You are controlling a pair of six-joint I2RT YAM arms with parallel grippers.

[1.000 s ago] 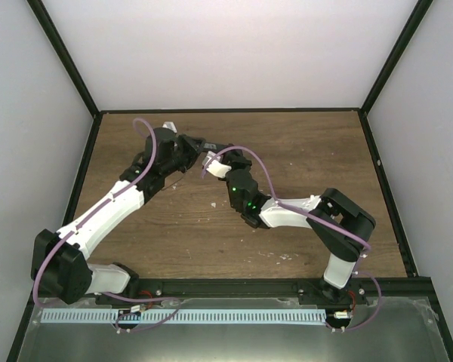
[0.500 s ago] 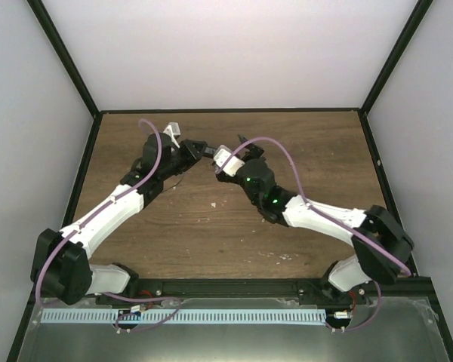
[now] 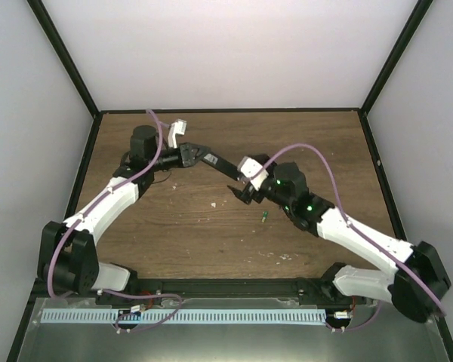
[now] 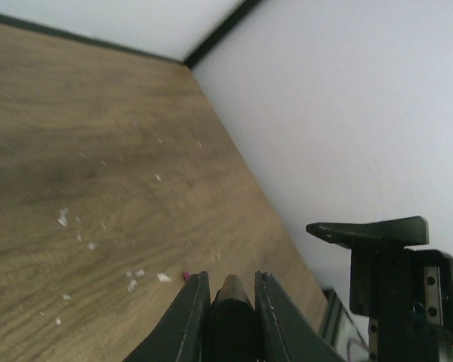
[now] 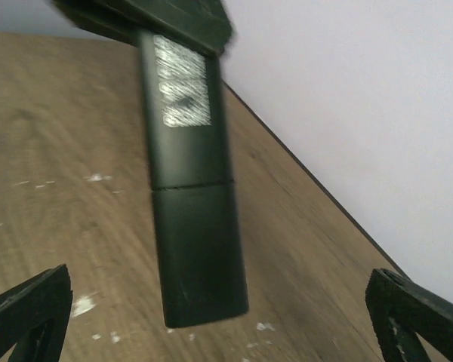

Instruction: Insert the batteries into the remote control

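A brown wood-grain table, flecked with pale crumbs, stands between plain white walls and black frame posts.

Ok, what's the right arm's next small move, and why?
Probably ease the open right fingers forward around the remote control's free end: the left fingers clamp its other end, its cover looks closed, and the green battery lies on the table.
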